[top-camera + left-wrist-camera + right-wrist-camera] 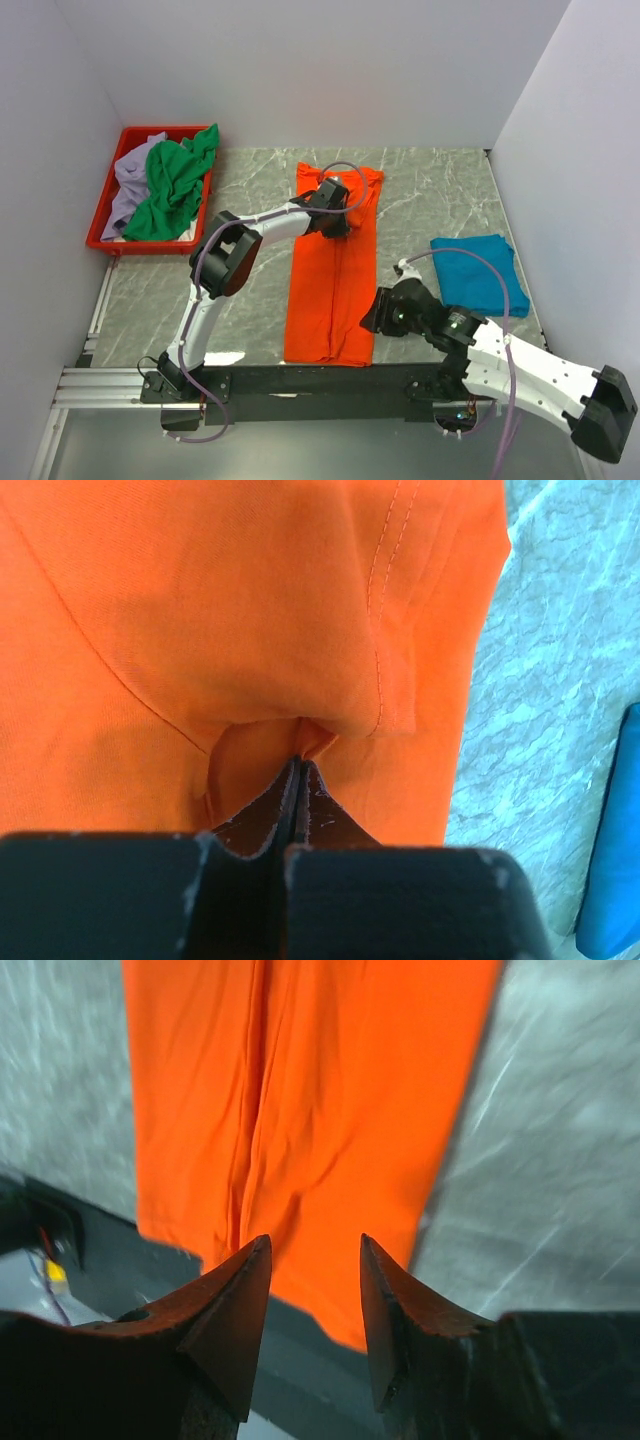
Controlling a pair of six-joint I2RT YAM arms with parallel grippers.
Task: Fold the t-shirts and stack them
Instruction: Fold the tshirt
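1. Orange t-shirt (pixel 335 270) lies on the desk (pixel 250 170), about centre. It is folded lengthwise into a long narrow strip running from the far side toward the arm bases, with its near hem at the black front rail (pixel 320 382).
2. Left arm (pixel 265 225) reaches over the far end of the strip. Left jaws: fully closed, tips together, pinching a small raised fold of the orange cloth (left wrist view). A stitched hem runs just beyond the pinch point.
3. Right arm (pixel 500 355) is bent low at the near right. Right jaws: parted, with a clear gap between the tips and nothing held. They sit above the desk just beside the near right edge of the orange strip, and I cannot tell whether they touch the cloth.
4. Teal t-shirt (pixel 478 272) lies flat on the desk at the right as a folded rectangle, near the orange strip but apart from it.
5. Red tray (pixel 108 205) stands at the far left of the desk. The green t-shirt (pixel 175 190) is crumpled in it, draped over the far rim. The lavender t-shirt (pixel 130 185) is bunched beside and partly under the green one.
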